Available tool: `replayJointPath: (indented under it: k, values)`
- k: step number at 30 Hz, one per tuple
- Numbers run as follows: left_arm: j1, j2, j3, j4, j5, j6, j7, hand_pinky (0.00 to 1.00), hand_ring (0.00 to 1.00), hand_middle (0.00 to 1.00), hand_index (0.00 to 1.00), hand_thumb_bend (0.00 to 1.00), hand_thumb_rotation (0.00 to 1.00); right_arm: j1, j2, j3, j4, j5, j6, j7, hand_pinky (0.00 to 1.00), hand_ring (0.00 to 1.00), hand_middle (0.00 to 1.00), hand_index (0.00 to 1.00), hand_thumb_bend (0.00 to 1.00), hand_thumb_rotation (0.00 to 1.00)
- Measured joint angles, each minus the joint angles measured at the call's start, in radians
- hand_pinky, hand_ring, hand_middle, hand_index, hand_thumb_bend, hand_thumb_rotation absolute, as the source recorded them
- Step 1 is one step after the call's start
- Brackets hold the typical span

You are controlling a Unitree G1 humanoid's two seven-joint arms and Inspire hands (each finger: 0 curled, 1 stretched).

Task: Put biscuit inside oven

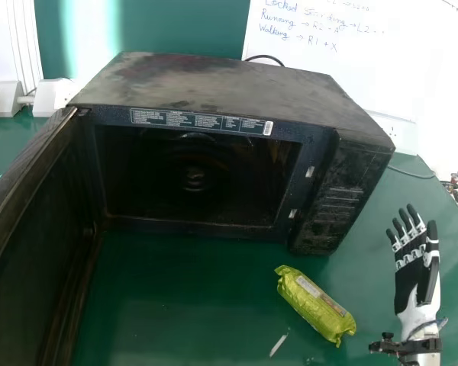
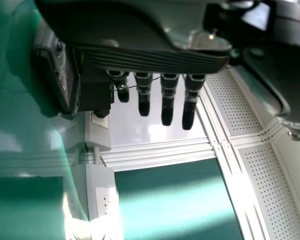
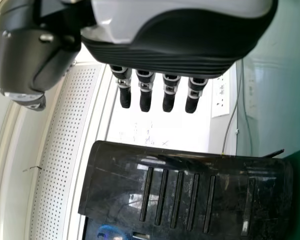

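Green table [image 1: 175, 313]: it lies under the oven [image 1: 229, 80] and in front of it.
Biscuit packet [image 1: 315, 306]: flat on the table, before the oven's right front corner; its long axis is slanted, far end pointing left towards the opening.
Right hand [image 1: 409, 282]: open, fingers straight, to the right of the oven. From it, the packet lies left and somewhat nearer the robot, so I judge this hand the closer one; it should go left, then grip across the long axis.
Left hand [image 2: 155, 55]: open also, seen in the left wrist view.
Door [image 1: 38, 244]: swung open at the oven's left.
Label strip [image 1: 202, 122]: above the oven's opening, print small.
Whiteboard [image 1: 397, 76]: behind the oven, handwritten "Running" and "Walking" with arrows.
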Motion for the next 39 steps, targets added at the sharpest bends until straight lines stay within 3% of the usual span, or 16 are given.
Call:
replayJointPath:
  k: [20, 26, 32, 39]
  values:
    - [0.013, -0.001, 0.000, -0.013, 0.001, 0.000, 0.002, 1.00, 0.96, 0.92, 0.87, 1.00, 1.00, 0.001, -0.009, -0.010, 0.004, 0.007, -0.001, 0.027, 1.00, 1.00, 1.00, 1.00, 0.83, 1.00]
    - [0.025, -0.005, 0.000, -0.037, 0.002, 0.001, 0.006, 1.00, 0.96, 0.93, 0.87, 1.00, 1.00, 0.026, -0.031, -0.010, -0.029, -0.045, -0.003, 0.033, 1.00, 1.00, 1.00, 0.99, 0.88, 0.98]
    - [0.039, -0.009, 0.000, -0.060, 0.001, 0.001, 0.006, 1.00, 0.97, 0.93, 0.87, 1.00, 1.00, 0.053, -0.043, -0.008, -0.096, -0.131, 0.001, 0.008, 1.00, 1.00, 0.99, 0.97, 0.83, 0.95]
    - [0.043, -0.010, 0.000, -0.065, 0.008, 0.001, 0.007, 1.00, 0.96, 0.92, 0.87, 1.00, 1.00, 0.061, -0.064, 0.012, -0.124, -0.259, -0.031, -0.003, 1.00, 1.00, 0.99, 0.96, 0.87, 0.96]
